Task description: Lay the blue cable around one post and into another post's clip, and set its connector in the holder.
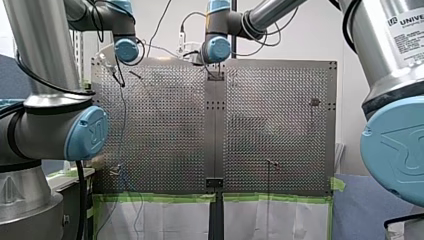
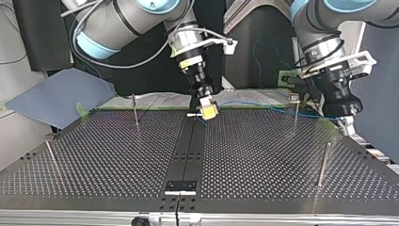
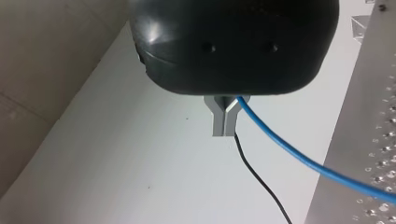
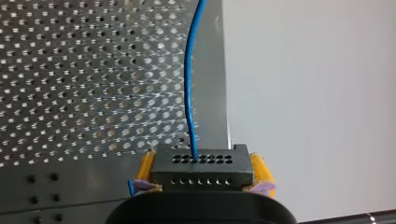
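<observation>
Jaws of my right gripper (image 4: 203, 162) clamp the connector (image 4: 202, 173).

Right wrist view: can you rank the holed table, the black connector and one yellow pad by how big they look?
1. table, largest
2. connector, next, though nearness to the camera enlarges it
3. pad, smallest; only a strip shows beside the connector

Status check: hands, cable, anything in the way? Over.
Right hand shut on connector. Left hand shut on blue cable. Cable strung hand to hand. No obstruction seen.
</observation>
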You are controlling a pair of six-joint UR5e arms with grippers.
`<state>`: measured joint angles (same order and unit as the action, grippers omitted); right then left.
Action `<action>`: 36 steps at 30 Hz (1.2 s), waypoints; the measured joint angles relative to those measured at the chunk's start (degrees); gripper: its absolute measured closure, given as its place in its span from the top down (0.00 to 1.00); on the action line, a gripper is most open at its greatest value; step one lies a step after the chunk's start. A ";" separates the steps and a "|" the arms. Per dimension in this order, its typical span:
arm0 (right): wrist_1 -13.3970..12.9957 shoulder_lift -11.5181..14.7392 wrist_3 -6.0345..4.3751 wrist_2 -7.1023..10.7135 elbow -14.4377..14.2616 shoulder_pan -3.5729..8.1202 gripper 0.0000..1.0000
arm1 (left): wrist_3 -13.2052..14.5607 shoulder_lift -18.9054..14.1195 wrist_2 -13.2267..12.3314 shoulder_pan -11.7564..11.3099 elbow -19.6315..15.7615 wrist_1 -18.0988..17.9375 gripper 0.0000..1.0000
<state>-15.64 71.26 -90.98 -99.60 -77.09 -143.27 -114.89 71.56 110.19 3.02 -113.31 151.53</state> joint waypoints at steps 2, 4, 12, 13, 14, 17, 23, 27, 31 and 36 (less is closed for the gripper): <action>0.40 -0.13 0.00 0.14 1.04 0.03 0.02 | 0.02 0.68 -0.65 -0.37 0.92 0.92 0.00; 0.86 -0.33 0.01 0.26 2.02 0.08 0.02 | -0.04 1.60 -1.11 -0.76 2.00 1.98 0.00; 3.37 -2.36 0.10 1.01 5.71 -0.10 0.02 | -1.07 4.83 -2.64 -2.74 5.83 5.82 0.00; 3.76 -2.79 0.12 1.12 6.30 -0.10 0.02 | -1.17 5.20 -2.76 -2.98 6.24 6.24 0.00; 4.03 -3.12 0.13 1.19 6.75 -0.11 0.02 | -1.28 5.61 -2.85 -3.24 6.67 6.68 0.00; 4.57 -3.95 0.15 1.29 8.40 -0.11 0.02 | -1.78 6.64 -3.48 -4.36 8.13 8.02 0.00; 5.40 -5.13 0.17 1.33 11.56 -0.07 0.02 | -4.00 8.28 -5.83 -6.97 10.88 8.38 0.00; 6.84 -6.73 0.41 1.35 13.46 -0.22 0.02 | -5.51 9.85 -7.83 -8.98 12.70 7.50 0.00; 8.09 -8.78 1.46 1.37 15.62 -0.33 0.02 | -6.85 11.01 -9.78 -10.94 13.25 6.26 0.00; 8.16 -10.01 2.02 1.34 17.35 -0.38 0.02 | -8.44 11.36 -12.05 -13.21 13.31 5.03 0.00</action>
<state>-7.47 61.25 -88.96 -98.26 -59.74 -143.65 -123.33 82.92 98.14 -10.20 -100.00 156.56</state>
